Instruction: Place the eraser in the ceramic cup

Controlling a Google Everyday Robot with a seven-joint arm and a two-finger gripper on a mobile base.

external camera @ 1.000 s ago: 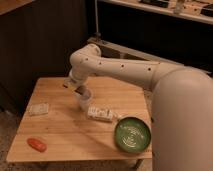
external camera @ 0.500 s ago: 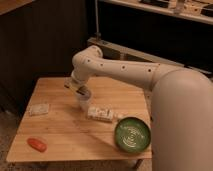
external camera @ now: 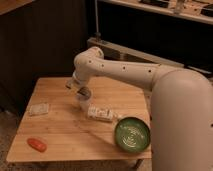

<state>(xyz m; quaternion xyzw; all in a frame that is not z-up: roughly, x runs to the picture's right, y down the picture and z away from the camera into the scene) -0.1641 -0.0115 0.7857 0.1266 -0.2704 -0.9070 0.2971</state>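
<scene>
Camera view: wooden tabletop [external camera: 60, 127], arm reaching in from the right. Claw [external camera: 82, 93] hangs directly over the white cup [external camera: 83, 105], near the middle of the tabletop. Can't tell if the claw is spread or pinching anything; eraser not visible as a separate item, possibly in the claw or already in the cup. Right of the cup: white packet [external camera: 102, 113], then green bowl [external camera: 132, 135]. Left of the cup: small pale wrapper [external camera: 39, 108]; orange-red object [external camera: 37, 144] further, near the front left corner. Judgement: eraser should be light, slightly soft, grippy, best pinched across its narrow sides. Cup is hard, breakable, tips easily.
</scene>
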